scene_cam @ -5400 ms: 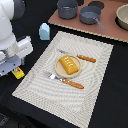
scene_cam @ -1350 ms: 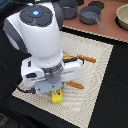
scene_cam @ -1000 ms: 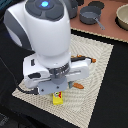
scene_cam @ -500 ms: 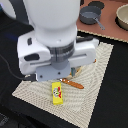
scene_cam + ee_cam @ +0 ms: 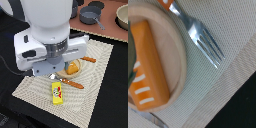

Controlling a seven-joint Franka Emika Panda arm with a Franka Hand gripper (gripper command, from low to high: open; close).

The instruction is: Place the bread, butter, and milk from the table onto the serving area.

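Lying flat on the mat [image 5: 95, 75], near its edge toward the camera in the exterior view: butter [image 5: 57, 93], yellow with a red-and-white mark, clear of the arm [image 5: 47, 35] and well apart from the plate [image 5: 64, 73]. Sitting on the plate, further in on the same mat: bread [image 5: 73, 68], partly hidden behind the gripper. Flanking the plate: an orange-handled knife [image 5: 89, 60] on the far side and an orange-handled fork [image 5: 74, 84] on the near side, between plate and butter. Seen up close from the wrist: bread [image 5: 148, 65] on the tan plate [image 5: 175, 55], fork [image 5: 203, 40] tines resting on the striped mat [image 5: 213, 95] just beside the plate rim, black desk [image 5: 245, 107] past the mat's edge. Fingers barely in sight; spread wide apart. Milk not visible anywhere. Grey pots [image 5: 90, 16] on a pinkish board [image 5: 107, 35] beyond the mat.
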